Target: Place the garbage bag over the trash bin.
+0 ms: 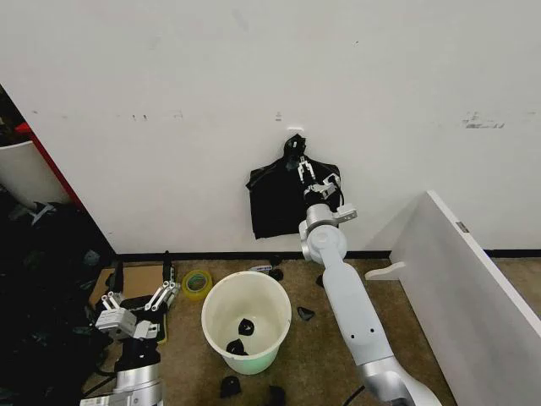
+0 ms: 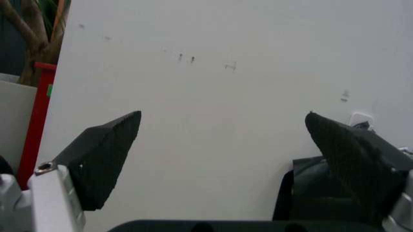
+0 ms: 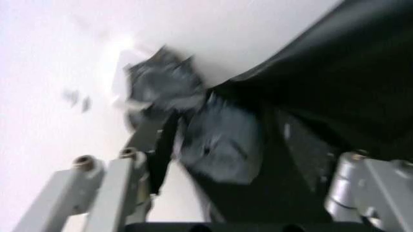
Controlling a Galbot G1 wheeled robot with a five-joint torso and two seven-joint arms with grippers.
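The white trash bin [image 1: 213,298] stands open on the floor in the head view, with small black scraps inside. On the wall behind it hangs a flat black bundle [image 1: 275,203], knotted at a hook. My right gripper [image 1: 305,172] is raised to that knotted top. In the right wrist view its fingers [image 3: 154,145] stand open on either side of crumpled grey-black plastic [image 3: 219,140]. A loose garbage bag apart from the bundle is out of view. My left gripper [image 1: 142,277] waits low at the left, open and holding nothing [image 2: 223,116], pointing at the wall.
A large white slanted panel [image 1: 473,279] leans at the right. A yellow tape roll [image 1: 197,283] and cardboard [image 1: 139,277] lie left of the bin. Black scraps [image 1: 306,314] dot the floor around it. Dark clutter [image 1: 42,279] fills the far left.
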